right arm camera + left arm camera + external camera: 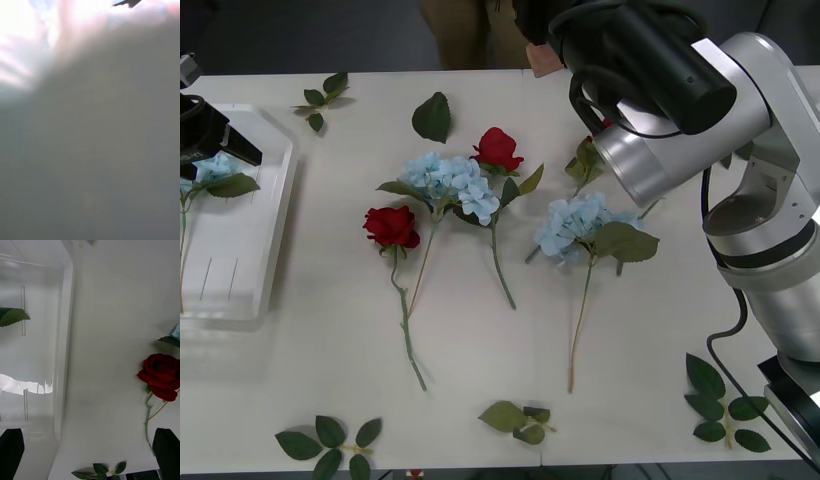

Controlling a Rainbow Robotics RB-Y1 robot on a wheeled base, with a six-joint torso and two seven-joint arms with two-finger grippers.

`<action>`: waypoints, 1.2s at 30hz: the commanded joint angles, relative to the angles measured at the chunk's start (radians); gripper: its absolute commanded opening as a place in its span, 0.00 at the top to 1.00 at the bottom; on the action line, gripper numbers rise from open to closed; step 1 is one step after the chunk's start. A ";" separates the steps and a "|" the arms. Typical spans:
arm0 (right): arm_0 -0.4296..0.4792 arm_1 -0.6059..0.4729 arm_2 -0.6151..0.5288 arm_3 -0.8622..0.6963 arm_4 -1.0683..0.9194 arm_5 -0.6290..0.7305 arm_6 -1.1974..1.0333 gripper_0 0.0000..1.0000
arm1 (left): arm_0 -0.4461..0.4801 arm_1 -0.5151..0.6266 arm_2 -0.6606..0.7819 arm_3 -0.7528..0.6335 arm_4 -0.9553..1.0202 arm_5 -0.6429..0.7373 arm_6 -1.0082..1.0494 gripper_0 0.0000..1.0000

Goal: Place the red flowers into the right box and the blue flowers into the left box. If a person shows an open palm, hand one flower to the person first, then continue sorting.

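**Flowers mid-worktop, claws at left and far edges**

White worktop [330, 340] has bare room near its front edge. Left claw [90, 450], spread wide and holding nothing, hovers over the left box [275, 215] rim; one red flower [162, 375] lies right of it. Right claw reaches to the far edge; I cannot tell its grip. Blue flowers [452, 182] lie mid-worktop.

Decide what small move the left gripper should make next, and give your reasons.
Probably swing the left gripper toward the nearer blue flower on the table. Its fingers stand open and empty over the left box, where one blue flower already lies; another blue flower lies farther right. The right arm reaches to the far edge.
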 commanded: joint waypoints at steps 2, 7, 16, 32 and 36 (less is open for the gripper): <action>0.040 -0.095 0.018 -0.140 -0.114 -0.013 -0.033 0.09 | 0.005 -0.001 0.021 -0.018 -0.010 -0.011 -0.058 0.00; 0.177 -0.246 -0.011 -0.294 -0.254 -0.021 -0.020 0.09 | 0.005 -0.001 0.021 -0.018 -0.012 -0.011 -0.061 0.00; 0.398 -0.360 -0.149 -0.301 -0.556 0.021 -0.066 0.10 | 0.005 -0.001 0.021 -0.018 -0.015 -0.011 -0.063 0.00; 0.313 -0.202 -0.298 0.288 -0.732 0.244 -0.043 0.10 | 0.014 -0.087 -0.011 -0.018 -0.062 -0.004 -0.017 0.00; 0.165 -0.145 -0.298 0.528 -0.717 0.194 -0.043 0.09 | 0.039 -0.148 -0.046 -0.018 -0.125 -0.027 -0.002 0.00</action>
